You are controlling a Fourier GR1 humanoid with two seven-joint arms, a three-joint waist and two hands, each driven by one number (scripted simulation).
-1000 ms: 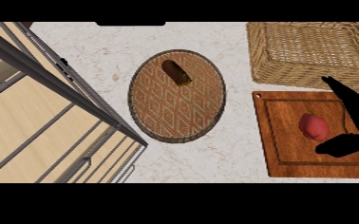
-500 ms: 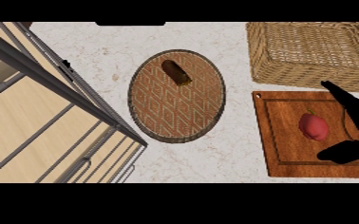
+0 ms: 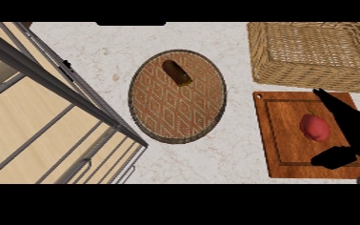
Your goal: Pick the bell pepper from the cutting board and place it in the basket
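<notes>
So here's where I'm at: my right hand (image 3: 339, 124) is coming in from the right edge, and the bell pepper (image 3: 315, 127) sits just to the left of it, in the gap between the straight fingers (image 3: 330, 104) above and the thumb (image 3: 336, 158) below. The hand is spread wide and holds nothing; as far as I can tell nothing is touching the pepper yet. Left hand is barely in view.

The pepper lies on the cutting board (image 3: 281, 138), on the half of it nearer my hand. The basket (image 3: 302, 52) is up past my fingertips, well clear of the pepper, its near wall close to the board's top edge.

The step in hand, as I read it, is closing on the pepper. To do that well I'd slide the hand a bit further left so the pepper sits deep toward the palm, then curl fingers and thumb around it. Pinching at the tips on a rounded skin looks like a recipe for it squirting out.

Orientation: the long axis runs roughly up-down in the head view, slightly tilted, with the little stem end pointing up toward the basket. My fingers and thumb sit at the two ends of that axis, so I'd be closing along its length. Grabbing across the narrower width might seat better, honestly.

Other stuff further left of the hand: a round woven mat (image 3: 177, 96) with a small brown thing (image 3: 176, 72) on it. Not in my way.
</notes>
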